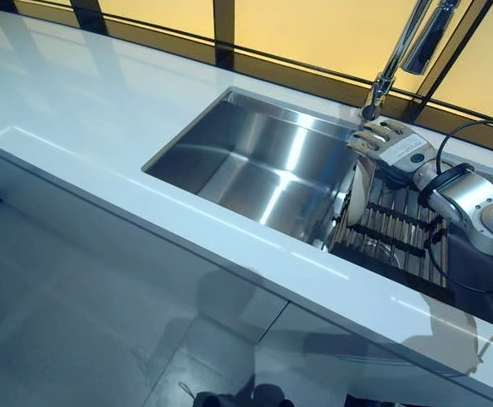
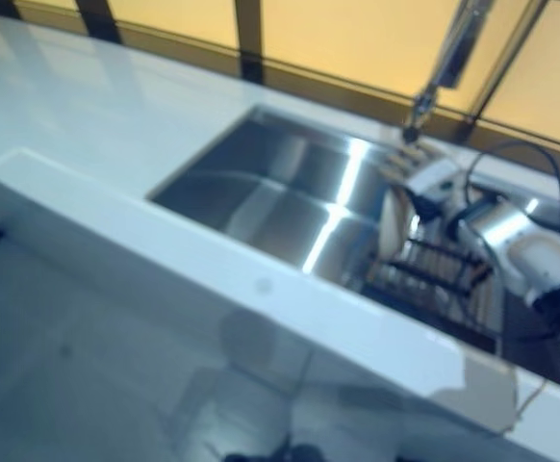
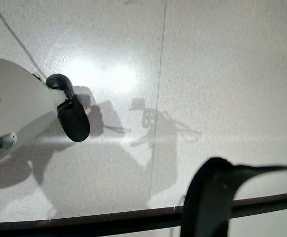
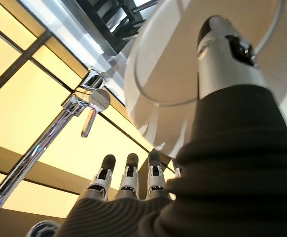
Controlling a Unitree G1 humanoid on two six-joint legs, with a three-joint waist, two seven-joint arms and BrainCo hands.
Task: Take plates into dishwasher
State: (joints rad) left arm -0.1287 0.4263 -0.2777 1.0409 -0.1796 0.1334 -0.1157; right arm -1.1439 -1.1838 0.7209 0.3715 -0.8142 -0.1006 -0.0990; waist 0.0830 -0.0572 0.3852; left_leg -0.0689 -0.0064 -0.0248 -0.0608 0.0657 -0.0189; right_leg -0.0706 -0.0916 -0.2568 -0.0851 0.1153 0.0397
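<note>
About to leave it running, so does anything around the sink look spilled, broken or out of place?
Nothing stands out. A white plate stands upright in the drying rack beside the sink, with the right hand at it.

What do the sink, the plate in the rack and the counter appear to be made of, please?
Sink: brushed stainless steel, judging by its grey sheen and streaked reflections. Plate, standing on edge by the right hand: probably glazed white ceramic, smooth and glossy, though plastic cannot be excluded. Counter: a glossy white solid surface or stone; which is unclear.
</note>
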